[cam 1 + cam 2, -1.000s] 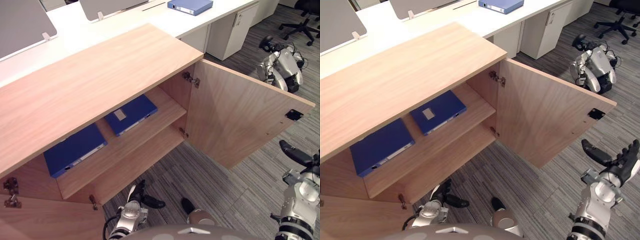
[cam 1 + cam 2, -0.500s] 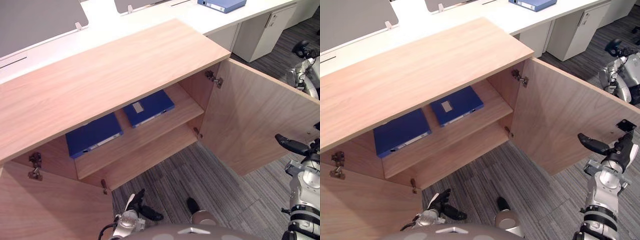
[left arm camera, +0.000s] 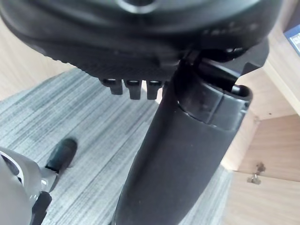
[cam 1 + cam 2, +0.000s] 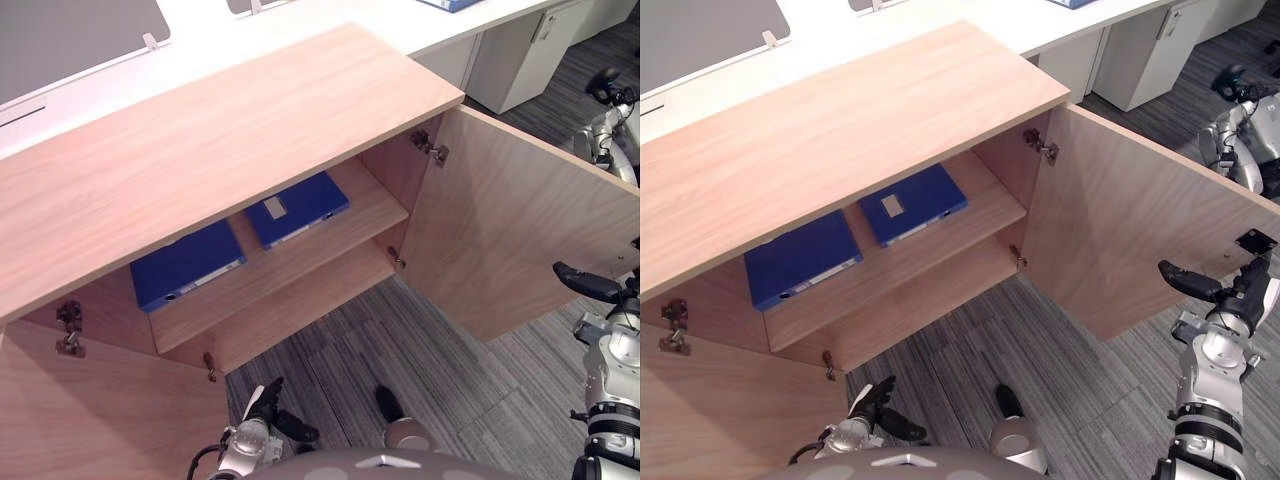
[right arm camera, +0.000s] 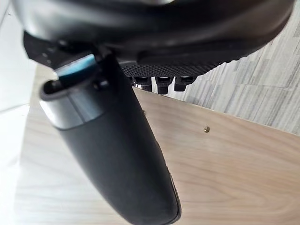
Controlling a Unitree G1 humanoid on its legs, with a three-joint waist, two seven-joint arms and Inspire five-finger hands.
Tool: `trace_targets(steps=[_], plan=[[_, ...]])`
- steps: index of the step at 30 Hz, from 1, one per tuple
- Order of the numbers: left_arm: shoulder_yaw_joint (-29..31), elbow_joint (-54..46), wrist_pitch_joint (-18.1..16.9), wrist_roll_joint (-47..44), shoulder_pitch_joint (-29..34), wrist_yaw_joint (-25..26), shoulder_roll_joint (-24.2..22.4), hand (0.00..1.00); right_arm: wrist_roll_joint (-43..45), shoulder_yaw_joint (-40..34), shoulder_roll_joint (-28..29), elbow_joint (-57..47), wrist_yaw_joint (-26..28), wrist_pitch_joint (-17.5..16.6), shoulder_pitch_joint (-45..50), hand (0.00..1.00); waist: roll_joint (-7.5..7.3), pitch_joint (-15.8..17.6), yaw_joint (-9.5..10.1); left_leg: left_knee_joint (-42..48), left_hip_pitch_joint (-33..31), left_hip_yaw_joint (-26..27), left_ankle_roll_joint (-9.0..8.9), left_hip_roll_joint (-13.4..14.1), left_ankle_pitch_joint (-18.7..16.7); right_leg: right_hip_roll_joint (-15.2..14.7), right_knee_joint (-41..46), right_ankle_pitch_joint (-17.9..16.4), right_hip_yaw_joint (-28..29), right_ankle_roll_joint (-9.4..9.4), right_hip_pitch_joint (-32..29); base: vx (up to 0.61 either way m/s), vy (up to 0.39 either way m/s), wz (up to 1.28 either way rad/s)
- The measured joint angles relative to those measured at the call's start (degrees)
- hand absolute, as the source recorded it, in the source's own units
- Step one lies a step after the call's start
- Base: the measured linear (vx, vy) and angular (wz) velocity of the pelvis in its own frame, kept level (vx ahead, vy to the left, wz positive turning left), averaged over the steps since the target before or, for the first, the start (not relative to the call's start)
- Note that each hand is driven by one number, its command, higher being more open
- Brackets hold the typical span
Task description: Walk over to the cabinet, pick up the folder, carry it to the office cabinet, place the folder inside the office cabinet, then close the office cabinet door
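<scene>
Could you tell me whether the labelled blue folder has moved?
No. The labelled blue folder keeps its place near the shelf's right end; only the camera shifted.

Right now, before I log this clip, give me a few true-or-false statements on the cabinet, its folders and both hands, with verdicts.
1. The left folder and the right folder both lie flat on the cabinet's shelf. True.
2. The right door is shut. False: it stands wide open.
3. The right hand holds a folder. False: it is open and empty, beside the right door's outer edge.
4. The left hand hangs low over the carpet, holding nothing. True.
</scene>
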Motion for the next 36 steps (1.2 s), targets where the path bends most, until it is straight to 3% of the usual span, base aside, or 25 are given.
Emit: trace_targets(steps=[8,16,25,32,36], plan=[[-0.05,-0.06,0.03,0.65,-1.65,0.25,0.05,1.00,-3.02,1.23,13.23,-19.25,-0.36,-0.08,12.03,1.00,-0.72,0.64,-0.69,-0.24,0.17,-1.16,-0.62,1.06,0.09,1.03,-1.55,1.46,0.25,-0.43,0.47,0.00,-0.028,-0.06],[-1.62,-0.10,0.09,0.66,-3.86,1.13,-0.08,1.00,-4.61,13.44,25.01,-36.61,0.18,-2.30,27.79,1.00,-1.74,1.30,-1.71,1.03,0.26,1.50,-1.58,2.50,-0.53,2.61,-0.75,2.16,3.41,-0.93,-0.46,0.00,-0.030,-0.20],[-3.42,-0.27,0.16,0.65,-2.88,2.44,-0.24,1.00,-4.47,29.68,26.53,-46.15,2.49,-4.19,42.70,1.00,-2.54,1.52,-1.69,2.81,0.65,3.29,-2.07,3.96,-1.51,3.91,2.08,1.66,5.28,-1.02,-1.46,-0.02,-0.044,-0.12],[-6.89,-0.27,0.17,1.21,-0.39,2.84,0.75,1.00,-4.42,42.80,22.90,-47.03,5.35,-4.55,48.77,1.00,-5.71,1.18,-1.03,2.59,0.17,0.42,-1.96,3.62,-1.15,3.50,3.44,1.37,2.75,-1.42,-1.67,-0.03,-0.037,0.05],[-7.26,-0.34,0.14,2.88,-0.24,3.15,1.35,1.00,-4.59,46.55,21.68,-44.57,7.70,-4.48,47.38,1.00,-6.79,0.62,0.49,-0.15,-0.23,-2.59,-1.53,2.67,1.33,2.65,3.96,1.17,0.03,-1.47,-1.97,-0.02,-0.007,0.37]])
